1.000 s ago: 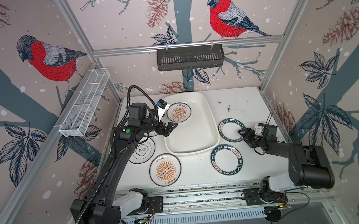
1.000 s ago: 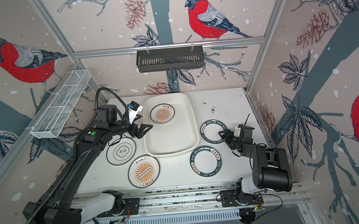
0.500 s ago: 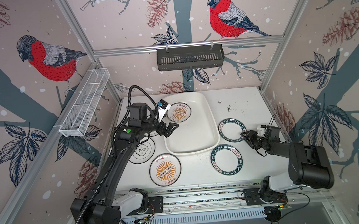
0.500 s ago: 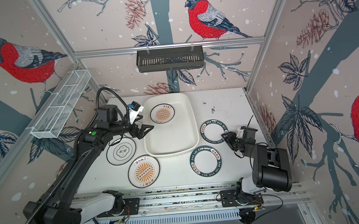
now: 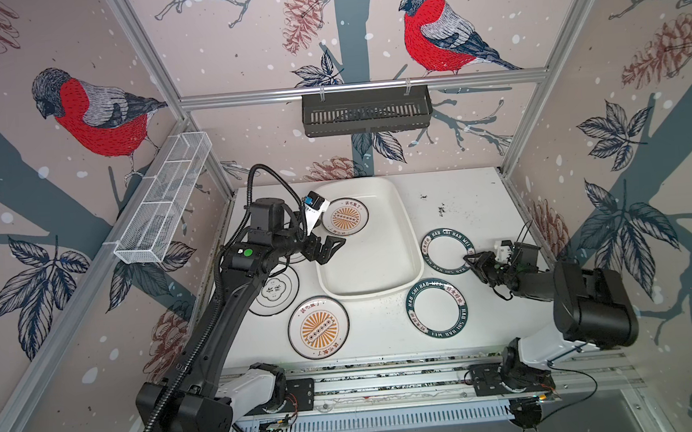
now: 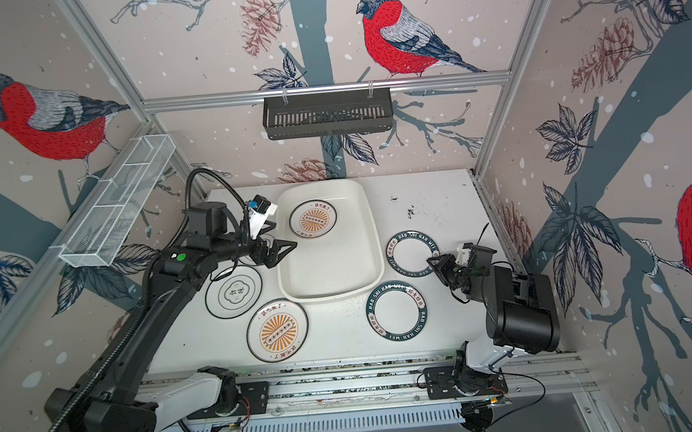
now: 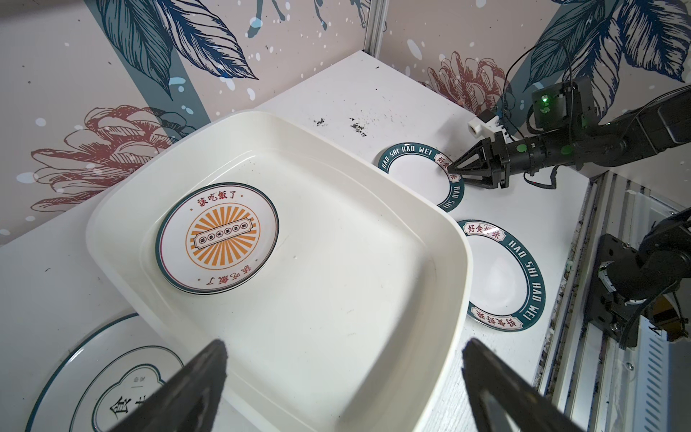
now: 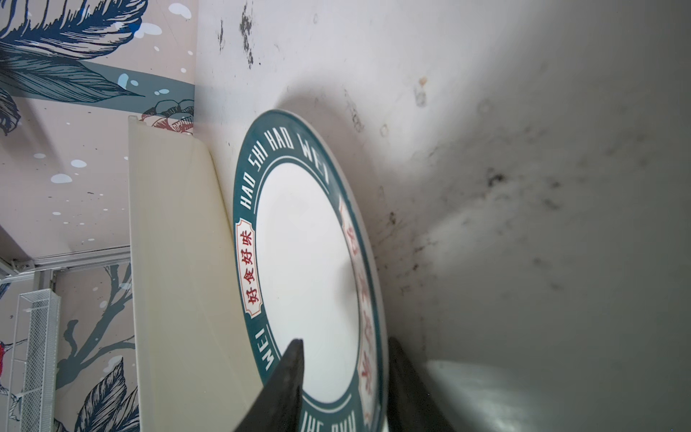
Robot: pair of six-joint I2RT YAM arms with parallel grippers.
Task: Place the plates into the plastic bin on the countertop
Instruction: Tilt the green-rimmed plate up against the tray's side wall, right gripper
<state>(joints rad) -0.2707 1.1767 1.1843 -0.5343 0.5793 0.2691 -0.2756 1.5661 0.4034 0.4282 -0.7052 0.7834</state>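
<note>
The far green-rimmed plate is being met by the right gripper at the edge turned away from the plastic bin — so plate and then bin are lying in one line ahead of the jaws, across the countertop. In the right wrist view the rim is being straddled: one finger is being shown over the plate's white middle and the other outside its edge, with a narrow gap between them. Whether the rim is actually being pinched cannot be told. The plate is lying flat, or very nearly, just beside the bin's flared wall; contact cannot be made out. Being round, it is offering no long axis, and only the straddled edge is counting. The left gripper is being held wide open and empty above the bin's left rim, with one sunburst plate lying inside. The carry is probably being left to the nearer right arm — a lift over the wall is likely being called for.
</note>
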